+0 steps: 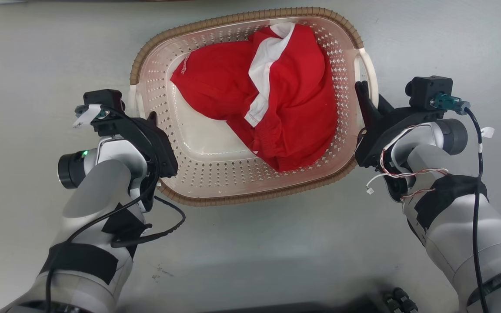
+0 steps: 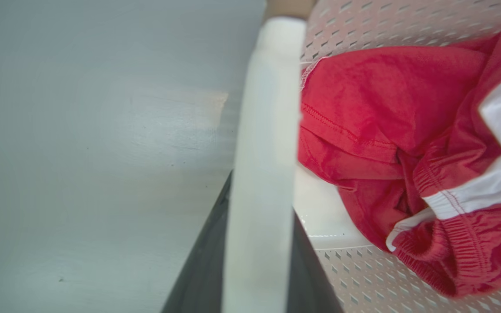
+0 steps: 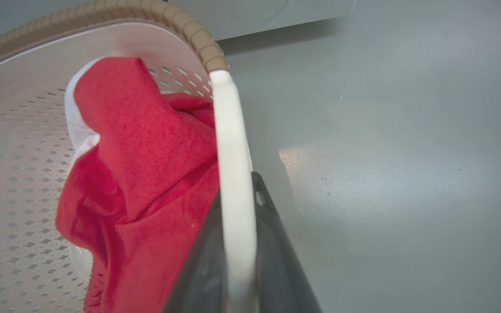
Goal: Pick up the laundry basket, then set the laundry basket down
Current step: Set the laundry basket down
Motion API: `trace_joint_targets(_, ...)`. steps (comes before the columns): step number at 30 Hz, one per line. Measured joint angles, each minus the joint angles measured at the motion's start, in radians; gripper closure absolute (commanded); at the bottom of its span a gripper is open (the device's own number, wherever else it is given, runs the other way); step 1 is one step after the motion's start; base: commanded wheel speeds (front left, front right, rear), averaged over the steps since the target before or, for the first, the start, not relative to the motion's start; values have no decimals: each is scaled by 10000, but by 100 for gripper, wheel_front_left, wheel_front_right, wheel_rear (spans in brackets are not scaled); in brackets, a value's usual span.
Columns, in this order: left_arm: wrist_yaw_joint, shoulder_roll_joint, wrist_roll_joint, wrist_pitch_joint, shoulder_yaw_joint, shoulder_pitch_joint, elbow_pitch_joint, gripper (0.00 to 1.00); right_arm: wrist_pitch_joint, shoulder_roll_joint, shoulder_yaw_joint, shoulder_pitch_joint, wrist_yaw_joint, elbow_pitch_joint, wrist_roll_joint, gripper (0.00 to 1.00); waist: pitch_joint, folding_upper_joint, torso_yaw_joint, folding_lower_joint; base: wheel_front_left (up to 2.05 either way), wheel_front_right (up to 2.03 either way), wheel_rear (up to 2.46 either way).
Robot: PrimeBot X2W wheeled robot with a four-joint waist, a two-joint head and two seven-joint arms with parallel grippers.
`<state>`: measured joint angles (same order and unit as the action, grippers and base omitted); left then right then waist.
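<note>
Evidently for balance, the left gripper (image 1: 150, 118) and right gripper (image 1: 362, 92) clench their jaws on opposite white side handles (image 2: 262, 174) of the cream perforated plastic laundry basket (image 1: 207, 171), brown-rimmed, between them over the grey floor (image 1: 259, 256).

Diffuse overhead light falls evenly on the grey floor (image 1: 250, 261), leaving pale glare patches in both wrist views and only soft shadows beside the laundry basket (image 1: 242, 200). The head view is sharp; each wrist view blurs the close white handle (image 2: 263, 174).
</note>
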<state>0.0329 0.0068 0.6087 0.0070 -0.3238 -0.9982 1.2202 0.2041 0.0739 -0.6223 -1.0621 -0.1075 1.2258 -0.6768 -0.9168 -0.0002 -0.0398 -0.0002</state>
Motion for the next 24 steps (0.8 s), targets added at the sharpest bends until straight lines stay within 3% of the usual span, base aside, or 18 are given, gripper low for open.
trace_joint_targets(9,-167,-17,21,-4,19,-42,84,98,8,-17,-13,-58,-31,109,0,100,59,1,12,1,0,0,0)
trace_joint_targets(11,-194,-27,35,-2,6,-51,113,54,8,-29,-38,-99,-31,134,0,100,89,3,18,1,0,0,0)
trace_joint_targets(12,-240,-23,36,-2,2,-51,153,18,12,-31,-65,-111,-31,142,8,57,118,4,22,2,0,0,0)
trace_joint_targets(13,-245,-19,38,-2,4,-51,192,0,12,-33,-79,-116,-31,155,31,0,151,4,26,3,0,0,0)
trace_joint_targets(24,-422,222,17,-130,-155,-11,353,0,222,98,-184,-90,-29,255,105,0,779,3,79,3,0,0,0)
